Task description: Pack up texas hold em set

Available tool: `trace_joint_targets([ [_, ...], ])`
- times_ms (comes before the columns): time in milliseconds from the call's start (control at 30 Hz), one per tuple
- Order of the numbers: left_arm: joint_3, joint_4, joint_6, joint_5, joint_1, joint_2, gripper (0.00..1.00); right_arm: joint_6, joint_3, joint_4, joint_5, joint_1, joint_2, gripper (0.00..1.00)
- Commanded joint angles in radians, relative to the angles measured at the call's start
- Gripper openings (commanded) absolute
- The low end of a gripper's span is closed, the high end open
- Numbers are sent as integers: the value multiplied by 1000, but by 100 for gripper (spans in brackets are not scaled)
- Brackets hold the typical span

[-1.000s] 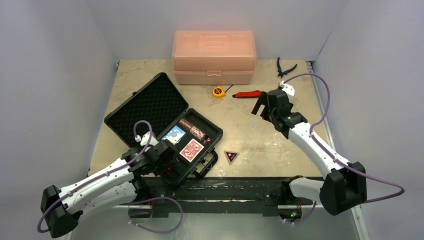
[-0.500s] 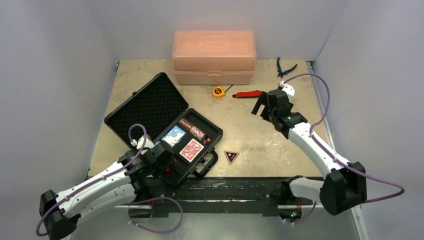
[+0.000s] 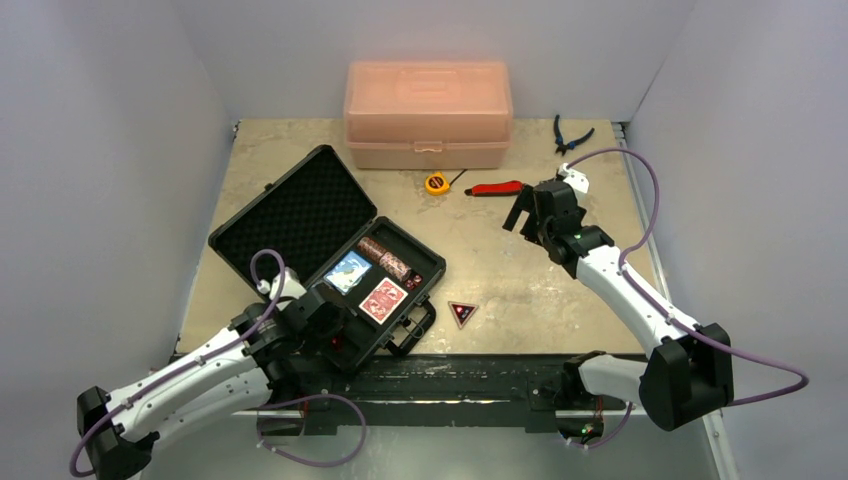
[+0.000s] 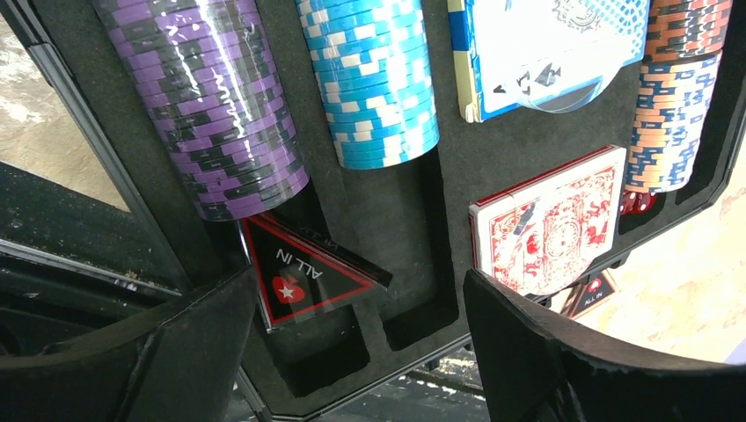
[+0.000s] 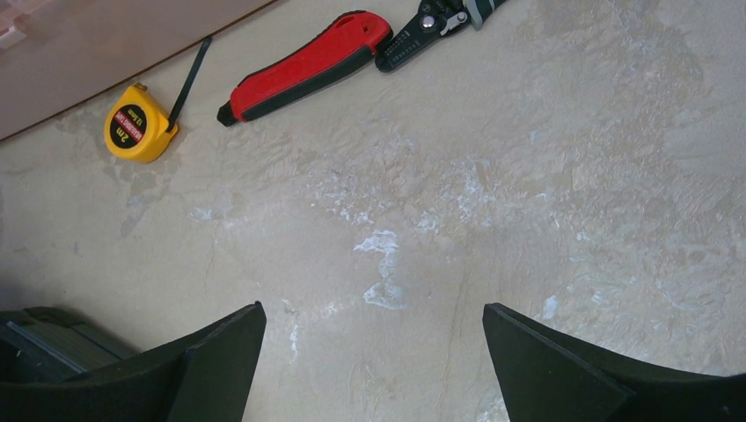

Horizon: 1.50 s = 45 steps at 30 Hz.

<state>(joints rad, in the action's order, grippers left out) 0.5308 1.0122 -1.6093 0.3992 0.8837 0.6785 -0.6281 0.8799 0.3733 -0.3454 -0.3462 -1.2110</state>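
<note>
- The black case [image 3: 295, 215] lies open on the left of the table, its lid laid flat back so every foam slot can be reached. Purple chips [image 4: 207, 97], light-blue chips [image 4: 374, 79] and the red deck [image 4: 550, 229] sit in theirs.
- The left gripper [image 4: 361, 294] hangs over the case's near corner, fingers spread wide and gripping nothing. An "ALL IN" triangle [image 4: 303, 277] lies tilted in its slot between them, apparently clear of both.
- A second triangle [image 3: 461, 314] lies on the table just right of the case, unpacked.
- The right gripper [image 5: 374, 321] hovers wide open and empty over bare table near a yellow tape measure [image 5: 136, 130], probably parked out of the way.
</note>
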Motion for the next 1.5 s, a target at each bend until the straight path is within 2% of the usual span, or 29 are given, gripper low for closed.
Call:
trace_joint_targets([
  [0, 37, 141, 23, 45, -8, -15, 87, 11, -2, -30, 7, 3, 7, 99],
  [200, 104, 173, 92, 66, -8, 9, 84, 11, -2, -31, 8, 4, 4, 99],
  [400, 143, 98, 204, 56, -6, 51, 74, 12, -2, -33, 7, 3, 2, 99],
  [733, 182, 7, 307, 11, 2, 138, 55, 12, -2, -33, 3, 3, -2, 99],
  [1067, 224, -2, 285, 17, 112, 253, 55, 13, -2, -34, 5, 3, -4, 99],
  [1333, 145, -130, 338, -31, 116, 274, 59, 15, -2, -36, 15, 3, -1, 99],
  [1467, 128, -140, 335, -39, 116, 305, 59, 18, -2, -36, 20, 4, -1, 99],
])
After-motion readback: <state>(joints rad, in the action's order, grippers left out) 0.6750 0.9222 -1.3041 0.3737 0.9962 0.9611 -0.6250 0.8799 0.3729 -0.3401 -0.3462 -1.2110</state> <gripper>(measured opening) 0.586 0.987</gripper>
